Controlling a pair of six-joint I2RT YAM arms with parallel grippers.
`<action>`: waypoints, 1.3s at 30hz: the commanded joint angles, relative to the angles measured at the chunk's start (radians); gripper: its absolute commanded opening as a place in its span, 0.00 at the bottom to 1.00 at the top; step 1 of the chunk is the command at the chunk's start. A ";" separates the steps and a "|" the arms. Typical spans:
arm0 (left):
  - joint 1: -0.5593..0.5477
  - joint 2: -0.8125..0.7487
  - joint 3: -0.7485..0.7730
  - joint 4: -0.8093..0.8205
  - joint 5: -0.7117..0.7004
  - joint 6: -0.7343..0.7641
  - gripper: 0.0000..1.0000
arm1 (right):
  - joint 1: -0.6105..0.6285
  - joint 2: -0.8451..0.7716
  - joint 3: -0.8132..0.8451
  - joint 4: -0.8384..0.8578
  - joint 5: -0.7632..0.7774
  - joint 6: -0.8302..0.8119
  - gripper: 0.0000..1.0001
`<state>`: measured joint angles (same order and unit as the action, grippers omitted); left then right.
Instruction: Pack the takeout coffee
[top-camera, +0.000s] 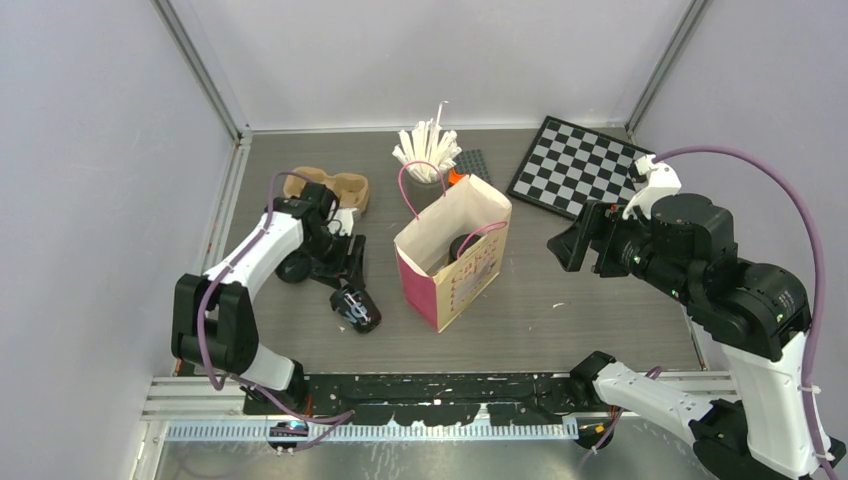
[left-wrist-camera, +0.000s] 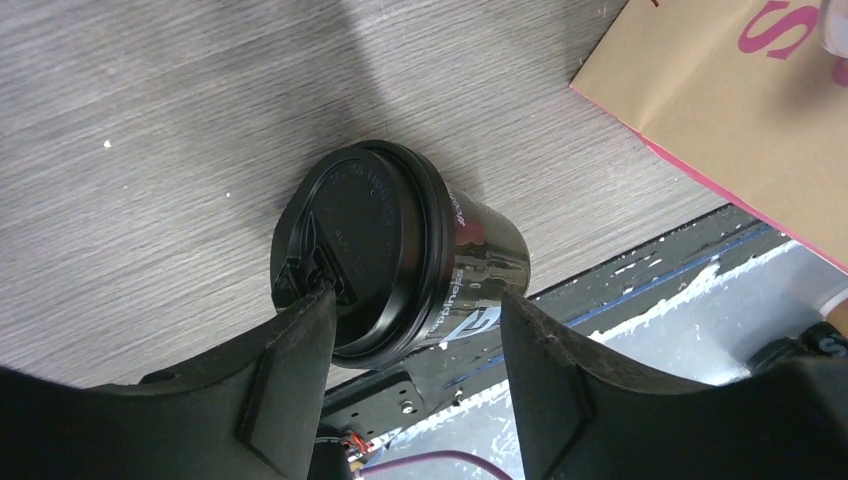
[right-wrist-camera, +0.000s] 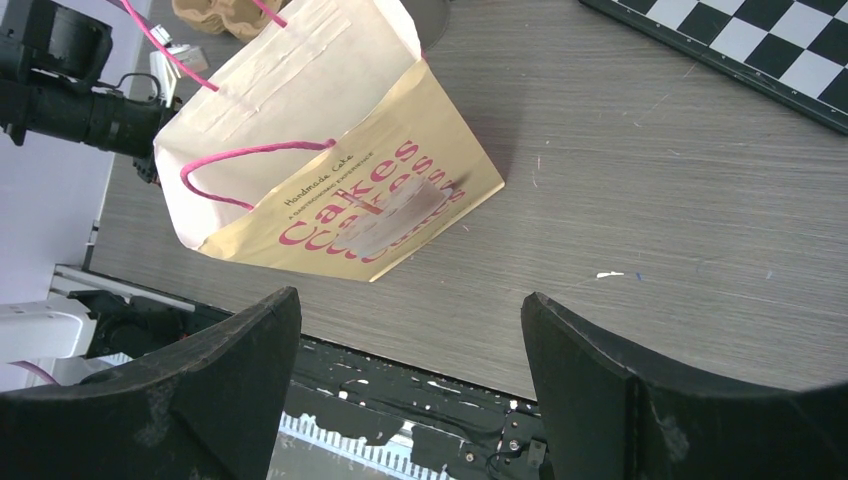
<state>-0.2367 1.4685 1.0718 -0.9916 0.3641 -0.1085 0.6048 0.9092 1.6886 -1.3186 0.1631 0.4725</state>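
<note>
One takeout coffee (top-camera: 356, 309) (left-wrist-camera: 400, 255), a dark paper cup with a black lid, lies on its side on the table left of the bag. My left gripper (top-camera: 343, 277) (left-wrist-camera: 412, 298) stands open just behind it. One fingertip (left-wrist-camera: 318, 295) touches the lid and the other sits beside the cup's wall. The tan and pink paper bag (top-camera: 452, 255) (left-wrist-camera: 720, 110) (right-wrist-camera: 340, 170) stands upright and open at the centre. A dark round lid (top-camera: 466, 246) shows inside it. My right gripper (top-camera: 565, 240) (right-wrist-camera: 410, 300) hangs open right of the bag, holding nothing.
A tan pulp tray (top-camera: 335, 186) lies behind the left arm. A grey cup of white sticks (top-camera: 425, 158) stands behind the bag, beside a small orange item (top-camera: 456, 177). A chessboard (top-camera: 580, 165) lies at the back right. The black rail (top-camera: 440, 390) runs along the near edge.
</note>
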 joint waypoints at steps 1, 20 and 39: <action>0.004 0.048 0.040 -0.045 0.041 -0.014 0.63 | -0.002 -0.013 0.023 0.011 0.004 -0.017 0.85; 0.004 -0.042 0.045 -0.048 0.066 -0.064 0.14 | -0.002 -0.032 0.030 -0.018 0.013 -0.029 0.85; -0.107 -0.230 0.226 -0.471 -0.788 -0.338 0.09 | -0.003 -0.017 0.058 -0.042 -0.014 -0.084 0.85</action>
<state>-0.3405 1.2938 1.3060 -1.3460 -0.1837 -0.3916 0.6048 0.8841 1.7039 -1.3643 0.1627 0.4355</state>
